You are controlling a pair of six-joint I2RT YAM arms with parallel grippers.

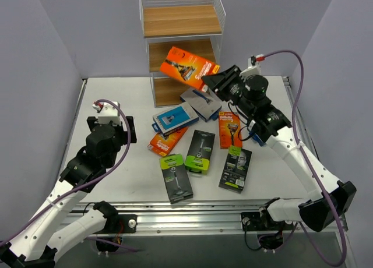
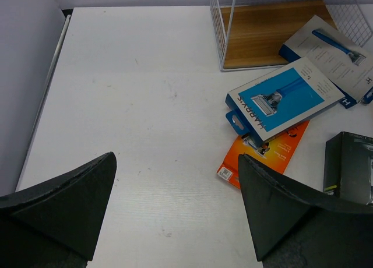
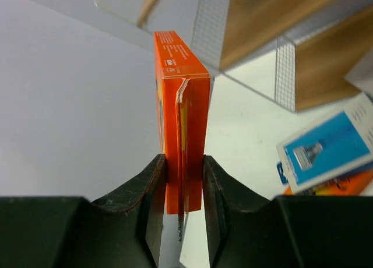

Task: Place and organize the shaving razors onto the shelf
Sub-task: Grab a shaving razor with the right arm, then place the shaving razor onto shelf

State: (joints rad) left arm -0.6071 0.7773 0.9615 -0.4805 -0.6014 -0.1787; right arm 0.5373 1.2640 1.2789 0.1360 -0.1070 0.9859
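Observation:
My right gripper point(image 1: 214, 80) is shut on an orange razor pack point(image 1: 187, 64) and holds it in the air, in front of the shelf's middle tier; in the right wrist view the pack point(image 3: 183, 128) stands edge-on between the fingers. The shelf point(image 1: 182, 20) stands at the back, its boards bare but for the end of a grey-blue pack on the lowest. On the table lie a blue-and-white pack point(image 1: 175, 117), the rest of the grey-blue pack point(image 1: 201, 103), two orange packs point(image 1: 166, 142) point(image 1: 229, 130) and three black-and-green packs point(image 1: 200, 150) point(image 1: 176, 177) point(image 1: 236, 168). My left gripper point(image 2: 178, 210) is open and empty over bare table left of them.
The shelf's lower board point(image 2: 268, 35) and wire side show in the left wrist view, with the blue-and-white pack point(image 2: 284, 98) lying over an orange pack point(image 2: 265, 155). Grey walls close in both sides. The table's front rail point(image 1: 186, 212) runs between the arm bases.

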